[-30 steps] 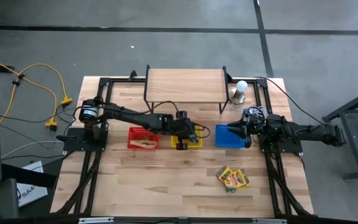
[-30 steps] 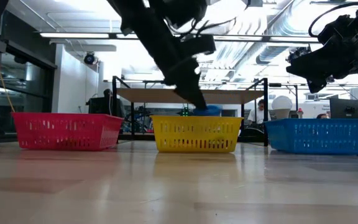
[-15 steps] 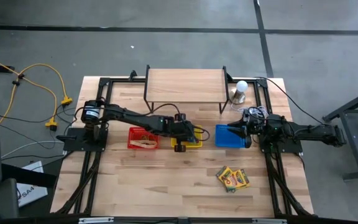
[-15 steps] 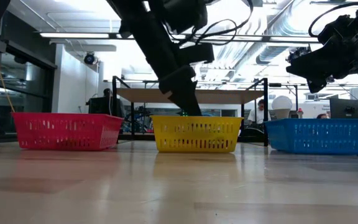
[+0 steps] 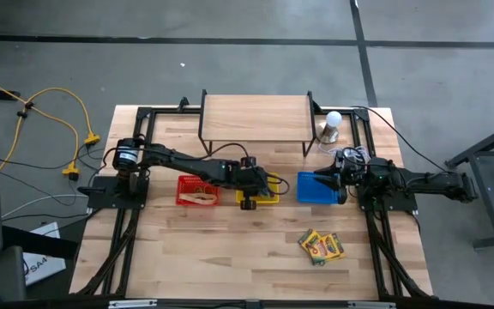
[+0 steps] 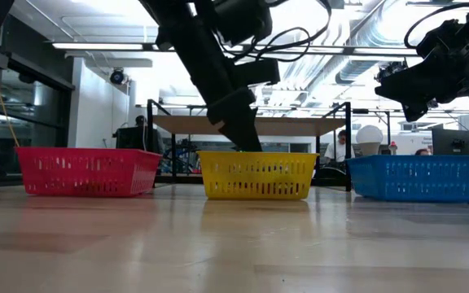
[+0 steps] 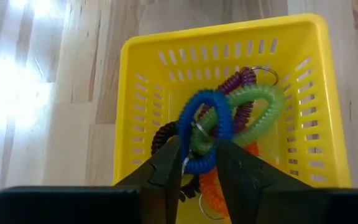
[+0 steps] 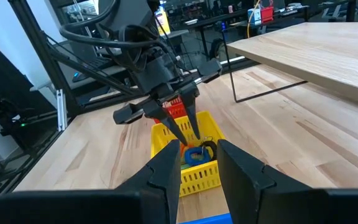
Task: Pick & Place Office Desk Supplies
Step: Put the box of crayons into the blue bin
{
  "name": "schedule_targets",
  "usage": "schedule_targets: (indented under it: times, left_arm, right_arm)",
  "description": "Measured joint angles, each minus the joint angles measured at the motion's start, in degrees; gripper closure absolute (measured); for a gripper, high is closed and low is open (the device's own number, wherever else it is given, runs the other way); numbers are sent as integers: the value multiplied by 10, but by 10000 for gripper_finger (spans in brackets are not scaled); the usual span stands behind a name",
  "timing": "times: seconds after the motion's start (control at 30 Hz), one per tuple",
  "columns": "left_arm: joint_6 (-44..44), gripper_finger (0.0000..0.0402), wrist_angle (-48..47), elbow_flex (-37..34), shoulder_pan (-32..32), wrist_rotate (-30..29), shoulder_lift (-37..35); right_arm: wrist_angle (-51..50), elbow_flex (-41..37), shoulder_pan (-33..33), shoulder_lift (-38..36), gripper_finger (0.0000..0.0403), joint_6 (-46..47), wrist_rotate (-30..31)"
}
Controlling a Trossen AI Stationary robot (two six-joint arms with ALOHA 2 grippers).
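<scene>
My left gripper (image 7: 199, 155) reaches down into the yellow basket (image 7: 126, 112), which stands mid-table (image 5: 257, 196). It is open, and the near end of a blue coiled ring (image 7: 205, 127) lies between its fingertips. The blue ring rests on a pile of green (image 7: 263, 112), purple (image 7: 241, 84), orange (image 7: 213, 193) and dark (image 7: 163, 134) coiled rings. Two yellow-and-green crayon boxes (image 5: 321, 245) lie flat near the table's front right. My right gripper (image 5: 326, 178) waits level above the blue basket (image 5: 314, 190), open and empty. My left gripper comes slanting down from the table's left. The blue ring's near end (image 7: 197, 165) fills the gap between its two fingers. Whether the fingers touch it, I cannot tell. The ring lies on the other rings in the basket.
A red basket (image 5: 197, 190) with tan rubber bands stands left of the yellow one. A wooden shelf (image 5: 256, 118) on black legs stands at the back, with a white bulb (image 5: 333, 120) to its right. Bare table lies in front of the baskets.
My left gripper has gone down into the yellow basket. The blue ring showed at its tips just above the rim a second ago and is now below the rim, out of the low view's sight.
</scene>
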Motion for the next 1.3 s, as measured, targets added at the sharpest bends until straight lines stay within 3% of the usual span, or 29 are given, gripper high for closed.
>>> schedule_targets:
  times: [0.87, 1.3]
  left_arm:
    - [16, 302, -1, 1, -39, -1, -56]
    - [-30, 302, -91, -22, -61, 46, -132]
  right_arm:
    - [1, 0, 0, 0, 309, 0, 0]
    - [0, 0, 0, 0, 309, 0, 0]
